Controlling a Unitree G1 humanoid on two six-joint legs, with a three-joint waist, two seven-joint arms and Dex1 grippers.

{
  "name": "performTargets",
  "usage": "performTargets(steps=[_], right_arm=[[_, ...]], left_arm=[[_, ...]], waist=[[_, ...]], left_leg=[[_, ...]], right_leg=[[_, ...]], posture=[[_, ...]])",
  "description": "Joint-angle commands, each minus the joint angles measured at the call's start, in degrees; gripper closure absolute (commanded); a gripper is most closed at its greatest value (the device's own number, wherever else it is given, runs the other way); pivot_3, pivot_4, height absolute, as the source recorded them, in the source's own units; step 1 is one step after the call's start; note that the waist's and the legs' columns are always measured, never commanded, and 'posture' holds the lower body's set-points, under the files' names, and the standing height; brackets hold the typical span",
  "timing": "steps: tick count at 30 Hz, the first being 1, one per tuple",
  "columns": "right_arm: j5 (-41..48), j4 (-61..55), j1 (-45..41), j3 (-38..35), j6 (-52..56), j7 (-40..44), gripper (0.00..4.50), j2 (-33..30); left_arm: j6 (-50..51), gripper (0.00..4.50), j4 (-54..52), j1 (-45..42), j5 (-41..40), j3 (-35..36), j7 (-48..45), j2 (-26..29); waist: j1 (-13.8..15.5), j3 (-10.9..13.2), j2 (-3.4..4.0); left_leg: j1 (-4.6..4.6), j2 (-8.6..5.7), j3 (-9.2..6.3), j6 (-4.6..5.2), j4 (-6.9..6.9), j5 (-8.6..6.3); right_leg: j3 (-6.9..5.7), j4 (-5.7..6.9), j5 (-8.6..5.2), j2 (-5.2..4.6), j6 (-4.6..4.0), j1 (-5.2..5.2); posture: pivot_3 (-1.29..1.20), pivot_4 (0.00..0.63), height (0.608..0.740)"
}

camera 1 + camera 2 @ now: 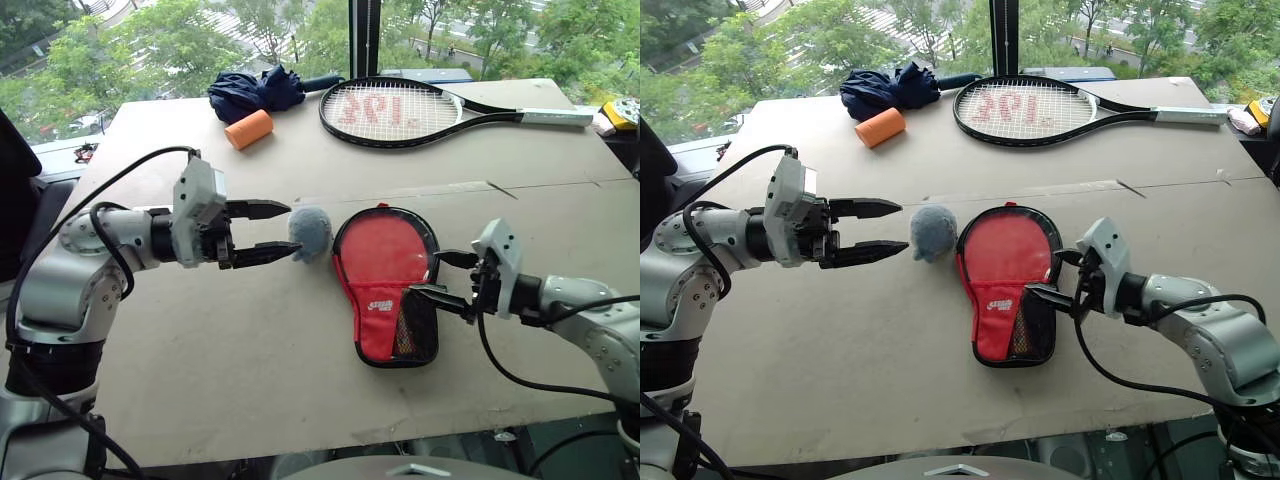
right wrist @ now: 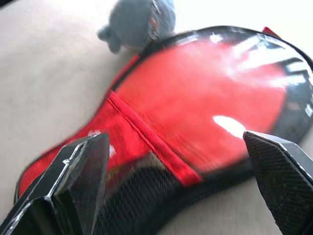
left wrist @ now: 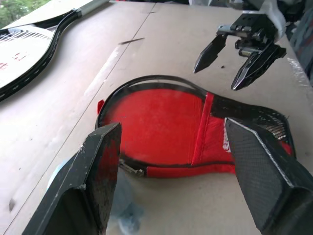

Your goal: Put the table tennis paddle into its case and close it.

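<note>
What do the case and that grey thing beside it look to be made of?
Case: red fabric with black edging, a black mesh pocket, and a glossy round face that glints, probably clear plastic. Grey thing: fuzzy, matte, likely plush.

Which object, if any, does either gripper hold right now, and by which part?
Nothing is held. The left gripper hangs open beside the grey soft toy, and the right gripper is open beside the red case.

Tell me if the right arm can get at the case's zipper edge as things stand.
Probably yes. The right end effector hangs open right beside the case, at its narrow mesh end, with nothing between them. The grey plush toy sits on the case's far side, out of the way.
</note>
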Motion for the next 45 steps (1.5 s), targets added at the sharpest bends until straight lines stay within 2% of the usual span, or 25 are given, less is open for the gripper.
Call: performTargets(steps=[1, 8, 13, 22, 25, 26, 27, 28, 30, 31, 37, 41, 45], right_arm=[[-6.95, 3.36, -2.14, 8.87, -5.39, -2.23, 0.10, 3.50], [-14.92, 9.47, -2.05, 17.78, -6.45, -1.54, 0.10, 2.40], [-17.26, 10.62, -2.29, 18.26, -4.87, -1.95, 0.10, 2.05], [-17.75, 10.31, -1.39, 18.38, -3.59, -3.62, 0.10, 4.15], [-18.04, 10.24, -1.16, 18.28, -3.37, -3.71, 0.00, 4.23], [-18.17, 10.32, -1.14, 18.23, -3.31, -3.80, 0.00, 4.27], [-18.29, 10.25, -0.98, 18.24, -2.98, -3.94, 0.00, 4.19], [-18.37, 10.21, -0.86, 18.26, -2.74, -4.03, 0.00, 4.12], [-18.46, 9.92, -0.42, 18.40, -2.50, -4.07, 0.00, 3.91], [-18.57, 9.88, -0.26, 18.58, -2.32, -4.16, 0.00, 3.89], [-19.13, 10.04, 0.38, 19.88, -1.76, -3.91, 0.00, 3.52], [-19.37, 10.15, 0.08, 20.73, -0.62, -2.94, 0.00, 2.61], [-19.66, 10.50, -0.25, 20.83, -0.04, -2.59, 0.00, 1.88]], left_arm=[[-5.40, 1.09, 7.60, -1.43, 5.66, -2.18, 0.71, -1.29], [-13.23, 1.09, 23.47, -8.13, 12.09, -6.09, -0.63, -4.93], [-19.38, 1.09, 35.57, -14.77, 17.64, -10.75, -4.42, -8.21], [-27.53, 1.09, 58.34, -25.80, 25.77, -16.68, -7.94, -17.33], [-29.99, 1.87, 63.84, -28.74, 27.15, -16.53, -8.38, -18.95], [-31.03, 2.30, 65.22, -29.50, 27.66, -16.52, -8.59, -19.28], [-32.05, 2.94, 66.16, -30.20, 27.82, -16.33, -9.20, -19.59], [-32.85, 3.23, 66.90, -30.71, 27.92, -16.18, -9.65, -19.81], [-33.90, 4.21, 67.92, -31.69, 27.68, -15.36, -9.83, -20.12], [-34.06, 4.36, 68.46, -32.40, 27.22, -14.55, -9.52, -20.28], [-37.36, 4.36, 73.65, -37.30, 29.15, -12.90, -2.61, -21.72], [-40.41, 4.36, 80.36, -43.06, 35.53, -15.12, 12.30, -25.30], [-39.97, 4.36, 84.50, -46.67, 40.62, -16.96, 21.61, -30.39]], waist=[[0.02, 0.00, 0.00], [0.62, -0.04, -0.16], [0.25, -0.17, -0.33], [0.36, -0.48, -0.71], [0.29, -0.51, -0.76], [0.20, -0.52, -0.77], [0.16, -0.52, -0.77], [0.19, -0.52, -0.77], [0.23, -0.53, -0.78], [0.23, -0.53, -0.78], [0.40, -0.55, -0.82], [0.65, -0.59, -0.89], [0.93, -0.62, -0.94]], left_leg=[[0.00, -0.01, 0.01, 0.00, 0.01, 0.00], [-0.07, -0.14, -0.10, -0.01, 0.12, 0.01], [0.01, -0.15, -0.12, -0.03, 0.14, 0.02], [0.00, -0.24, -0.23, -0.03, 0.27, 0.02], [-0.01, -0.26, -0.23, -0.02, 0.30, 0.02], [-0.01, -0.26, -0.24, -0.02, 0.30, 0.02], [-0.01, -0.25, -0.24, -0.02, 0.30, 0.02], [-0.01, -0.25, -0.24, -0.02, 0.30, 0.02], [-0.01, -0.25, -0.26, -0.02, 0.30, 0.02], [-0.01, -0.26, -0.26, -0.02, 0.31, 0.02], [-0.08, -0.27, -0.33, -0.02, 0.41, 0.02], [-0.08, -0.30, -0.35, -0.02, 0.46, 0.01], [-0.09, -0.32, -0.35, -0.01, 0.52, 0.01]], right_leg=[[0.00, 0.00, 0.00, -0.01, 0.00, 0.00], [-0.10, 0.00, 0.00, -0.08, 0.00, -0.06], [-0.10, 0.06, 0.00, -0.07, 0.00, 0.00], [-0.19, 0.12, 0.00, -0.09, 0.00, 0.04], [-0.19, 0.14, 0.00, -0.09, 0.00, 0.04], [-0.20, 0.14, 0.00, -0.09, 0.00, 0.04], [-0.19, 0.15, 0.00, -0.09, 0.00, 0.04], [-0.19, 0.15, 0.00, -0.09, 0.00, 0.04], [-0.21, 0.15, 0.00, -0.10, 0.00, 0.04], [-0.20, 0.15, 0.00, -0.10, 0.00, 0.04], [-0.29, 0.16, 0.00, -0.10, 0.01, 0.05], [-0.31, 0.18, 0.00, -0.10, 0.01, 0.06], [-0.32, 0.19, 0.01, -0.11, 0.02, 0.09]], posture=[[0.00, 0.150, 0.740], [0.00, 0.150, 0.740], [0.00, 0.150, 0.740], [0.00, 0.150, 0.740], [0.00, 0.150, 0.740], [0.00, 0.150, 0.740], [0.00, 0.150, 0.740], [0.00, 0.150, 0.740], [0.00, 0.150, 0.740], [0.00, 0.150, 0.740], [0.00, 0.150, 0.740], [0.00, 0.150, 0.740], [0.00, 0.150, 0.740]])
